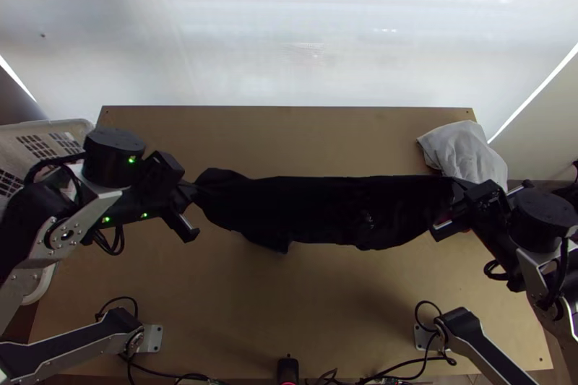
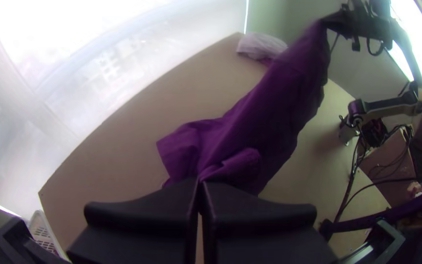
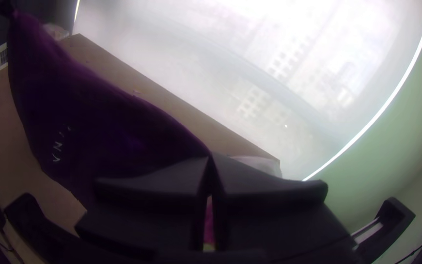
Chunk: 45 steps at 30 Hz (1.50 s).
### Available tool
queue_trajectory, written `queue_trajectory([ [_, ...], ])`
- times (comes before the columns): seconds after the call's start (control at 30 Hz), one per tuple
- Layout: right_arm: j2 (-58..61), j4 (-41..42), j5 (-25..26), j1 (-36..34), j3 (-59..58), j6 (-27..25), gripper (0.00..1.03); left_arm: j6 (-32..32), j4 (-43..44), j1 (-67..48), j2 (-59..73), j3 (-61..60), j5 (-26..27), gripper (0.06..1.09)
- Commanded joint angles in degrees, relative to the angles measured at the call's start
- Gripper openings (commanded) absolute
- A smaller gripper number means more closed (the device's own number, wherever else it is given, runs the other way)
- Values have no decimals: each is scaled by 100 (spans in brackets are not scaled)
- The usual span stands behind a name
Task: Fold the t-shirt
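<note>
Top view: t-shirt (image 1: 325, 208) (inside table edges (image 1: 289, 107)).

Wooden table (image 1: 289, 136) (white bundle (image 1: 462, 148) near corner).

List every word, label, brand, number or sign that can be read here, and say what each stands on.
Pale lettering on the t-shirt: a few slanted, broken letters in the right wrist view, too blurred to quote as a word; too small to read in the top view.
No other text that I can make out.
</note>
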Motion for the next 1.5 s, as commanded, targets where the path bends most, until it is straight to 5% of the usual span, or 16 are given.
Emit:
queue_trajectory([
  [0.0, -14, -170, -19, 278, -234, 157, 3, -184, 414, -580, -489, -1498, 138, 10],
  [0.33, 126, 252, 192, 243, -568, 148, 3, 256, 2286, -519, 961, -2456, 138, 16],
  [0.4, 161, 313, 209, 234, -612, 139, 3, 247, 2681, -519, 1436, -2351, 138, 54],
  [0.43, 179, 331, 218, 234, -612, 139, 3, 238, 2936, -519, 1673, -2298, 120, 90],
  [0.47, 196, 340, 218, 234, -621, 148, 3, 238, 3112, -484, 1937, -2192, 59, 105],
  [0.63, 232, 384, 236, 234, -612, 130, 3, 168, 3270, -106, 3009, -1305, 6, 104],
  [0.87, 153, 384, 262, 129, -682, 78, 3, 62, 2690, 88, 2578, -1463, 15, 104],
  [0.93, 109, 384, 262, 120, -717, 69, 3, -166, 1785, 52, 2288, -1032, 182, 104],
  [1.07, 12, 375, 262, -12, -805, -45, 3, -202, -26, 219, 1875, 392, 1491, 104],
  [1.27, -94, 375, 253, -12, -884, -37, 3, 159, -1265, 211, 1445, 1148, 1535, 104],
  [1.47, -76, 375, 253, 23, -858, 34, 3, -43, -1309, -378, 944, 84, 1597, 104],
])
